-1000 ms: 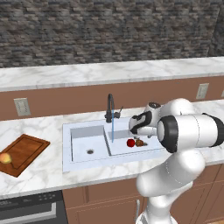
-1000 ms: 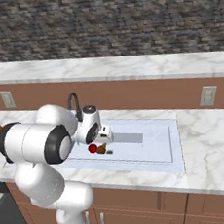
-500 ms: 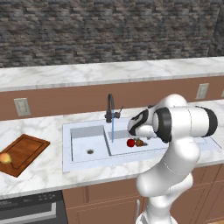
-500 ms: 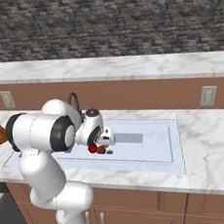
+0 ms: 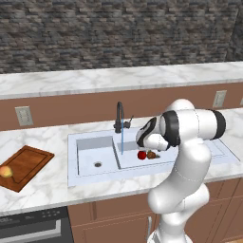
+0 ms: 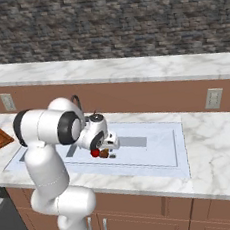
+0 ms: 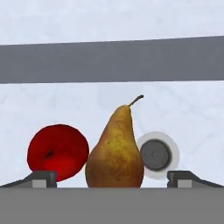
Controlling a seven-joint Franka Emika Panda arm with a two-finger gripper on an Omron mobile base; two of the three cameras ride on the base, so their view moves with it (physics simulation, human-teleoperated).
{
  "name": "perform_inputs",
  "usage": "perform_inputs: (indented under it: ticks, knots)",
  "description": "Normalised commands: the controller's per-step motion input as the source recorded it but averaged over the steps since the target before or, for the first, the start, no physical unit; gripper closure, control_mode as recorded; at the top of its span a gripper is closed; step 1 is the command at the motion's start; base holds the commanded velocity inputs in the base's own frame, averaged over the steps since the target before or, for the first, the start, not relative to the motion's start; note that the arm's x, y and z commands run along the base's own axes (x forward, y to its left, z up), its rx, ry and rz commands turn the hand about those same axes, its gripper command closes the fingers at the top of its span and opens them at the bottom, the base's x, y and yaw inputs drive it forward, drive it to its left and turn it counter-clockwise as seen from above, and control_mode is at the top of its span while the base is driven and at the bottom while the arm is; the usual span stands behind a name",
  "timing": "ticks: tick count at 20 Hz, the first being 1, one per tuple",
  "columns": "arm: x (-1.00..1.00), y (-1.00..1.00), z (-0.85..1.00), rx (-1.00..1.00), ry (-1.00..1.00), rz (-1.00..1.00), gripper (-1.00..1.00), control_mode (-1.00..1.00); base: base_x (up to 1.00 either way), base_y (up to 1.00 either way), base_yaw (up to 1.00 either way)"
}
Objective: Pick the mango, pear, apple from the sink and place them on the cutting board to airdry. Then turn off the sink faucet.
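Observation:
In the hand view the brown pear (image 7: 116,153) stands right in front of my open gripper (image 7: 111,177), between the two fingertips (image 7: 41,177). The red apple (image 7: 57,151) touches the pear's left side, and a round drain (image 7: 155,154) lies to its right. From the left base view, apple (image 5: 141,154) and pear (image 5: 151,154) sit in the right basin of the white sink (image 5: 90,142), just under my hand. The black sink faucet (image 5: 118,116) runs a blue stream. The mango (image 5: 5,172) lies on the cutting board (image 5: 28,163) at far left.
The marble counter (image 5: 42,194) surrounds the sink, and a dark appliance front sits below it at the lower left. Wall outlets (image 5: 23,116) are set in the brown backsplash. My bulky white arm (image 6: 48,129) leans over the sink's left part in the right base view.
My arm's elbow has swung round and up while the hand stayed low over the right basin by the fruit. The gripper has stayed open.

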Motion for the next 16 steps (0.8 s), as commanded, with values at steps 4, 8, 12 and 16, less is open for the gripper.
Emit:
perform_inputs:
  ticks: [4, 8, 12, 16]
  knots:
    - [0.06, -0.03, -0.19, 0.00, 0.00, 0.00, -1.00, -1.00, 0.00, 0.00, 0.00]
    - [0.08, 0.00, -0.19, 0.00, 0.00, 0.00, -1.00, -1.00, 0.00, 0.00, 0.00]
    - [0.12, 0.00, -0.19, 0.00, 0.00, 0.00, -1.00, -1.00, 0.00, 0.00, 0.00]
    - [0.10, 0.00, -0.20, 0.00, 0.00, 0.00, -1.00, -1.00, 0.00, 0.00, 0.00]
